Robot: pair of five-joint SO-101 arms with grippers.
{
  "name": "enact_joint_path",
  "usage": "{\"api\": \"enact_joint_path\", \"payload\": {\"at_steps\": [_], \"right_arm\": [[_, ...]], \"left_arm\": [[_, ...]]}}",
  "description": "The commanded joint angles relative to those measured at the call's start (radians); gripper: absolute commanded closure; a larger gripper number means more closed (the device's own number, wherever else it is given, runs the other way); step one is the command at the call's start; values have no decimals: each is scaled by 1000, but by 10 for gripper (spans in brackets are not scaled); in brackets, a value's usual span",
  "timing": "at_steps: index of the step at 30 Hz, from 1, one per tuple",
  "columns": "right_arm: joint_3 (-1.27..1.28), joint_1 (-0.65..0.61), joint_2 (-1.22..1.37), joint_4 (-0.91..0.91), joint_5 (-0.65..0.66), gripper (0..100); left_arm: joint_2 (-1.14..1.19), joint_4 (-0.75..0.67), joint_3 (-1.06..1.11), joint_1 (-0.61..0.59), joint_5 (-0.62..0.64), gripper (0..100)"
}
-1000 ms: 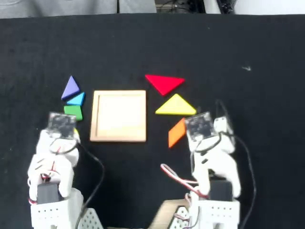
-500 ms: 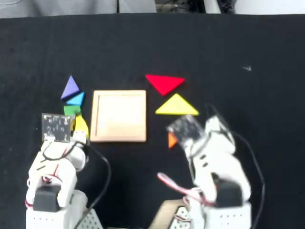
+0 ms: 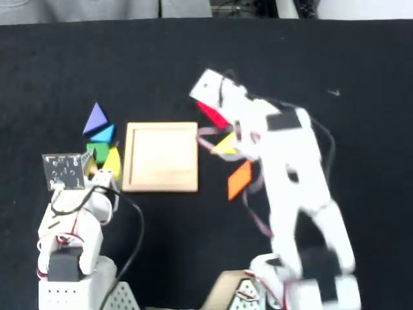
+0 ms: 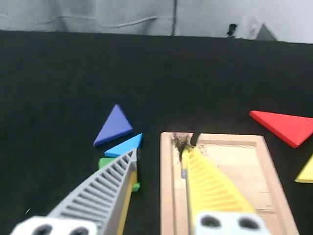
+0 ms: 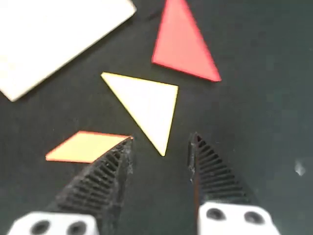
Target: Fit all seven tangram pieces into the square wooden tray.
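Note:
The square wooden tray (image 3: pixel 160 157) lies empty. To its left sit a purple triangle (image 3: pixel 96 119), a light blue triangle (image 3: pixel 103 134) and a green piece (image 3: pixel 97 151). My left gripper (image 4: pixel 160 152) is open, its yellow finger (image 3: pixel 111 161) over the tray's left rim (image 4: pixel 167 186) and its grey finger beside the green piece (image 4: pixel 105 162). My right arm (image 3: pixel 284 148) stretches over the red triangle (image 3: pixel 216 115) and yellow triangle (image 3: pixel 226 143). My right gripper (image 5: pixel 161 139) hangs open, empty, above a corner of the yellow triangle (image 5: pixel 144 100), near the orange parallelogram (image 5: pixel 83 147).
Black cloth covers the table. The orange parallelogram (image 3: pixel 239 179) lies right of the tray's near corner. The red triangle (image 5: pixel 183 41) lies beyond the yellow one, next to the tray's corner (image 5: pixel 44 39). Both arm bases stand at the near edge.
My right arm has swung up from beside the orange parallelogram and out over the red and yellow triangles. My left wrist has shifted a little to the left, baring its yellow finger.

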Motion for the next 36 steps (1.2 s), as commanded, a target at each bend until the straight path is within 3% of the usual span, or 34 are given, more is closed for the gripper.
{"api": "enact_joint_path", "payload": {"at_steps": [1, 6, 12, 19, 36], "right_arm": [[-248, -9, 216, 110, 94, 821], [-450, -15, 414, 275, 209, 798], [-639, 38, 567, 316, 305, 571], [-777, 54, 760, 368, 405, 603], [-906, 46, 952, 411, 354, 605]], "left_arm": [[26, -25, -64, 45, 11, 841], [244, -109, -101, 45, 2, 841], [715, -290, -180, 67, 32, 841], [1201, -345, -341, 65, 38, 845], [1243, -351, -364, 71, 38, 845]]}}
